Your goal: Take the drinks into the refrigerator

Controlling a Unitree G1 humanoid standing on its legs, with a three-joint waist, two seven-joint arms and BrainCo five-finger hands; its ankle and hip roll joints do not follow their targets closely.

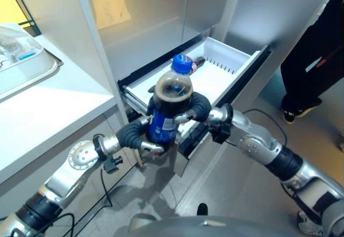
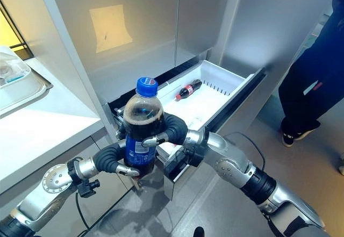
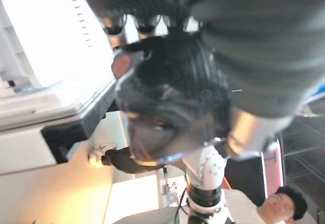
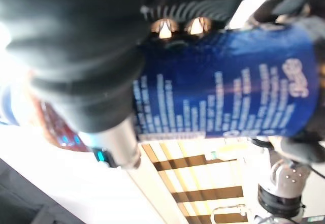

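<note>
A large cola bottle (image 1: pixel 168 103) with a blue cap and blue label stands upright in the air, held between both hands. My left hand (image 1: pixel 134 135) is curled round its lower part from the left. From the right, my right hand (image 1: pixel 197 108) wraps the middle of the bottle. The blue label (image 4: pixel 228 82) shows close up in the right wrist view, and the dark bottle (image 3: pixel 167 102) in the left wrist view. Just behind it the refrigerator's white drawer (image 2: pixel 231 77) is pulled out. A small cola bottle (image 2: pixel 188 90) with a red label lies inside.
A white counter (image 1: pixel 48 113) runs along the left, with a clear plastic container (image 1: pixel 21 59) on it. The refrigerator's grey doors (image 2: pixel 161 27) rise behind the drawer. A person in dark clothes (image 1: pixel 312 59) stands at the right on the grey floor.
</note>
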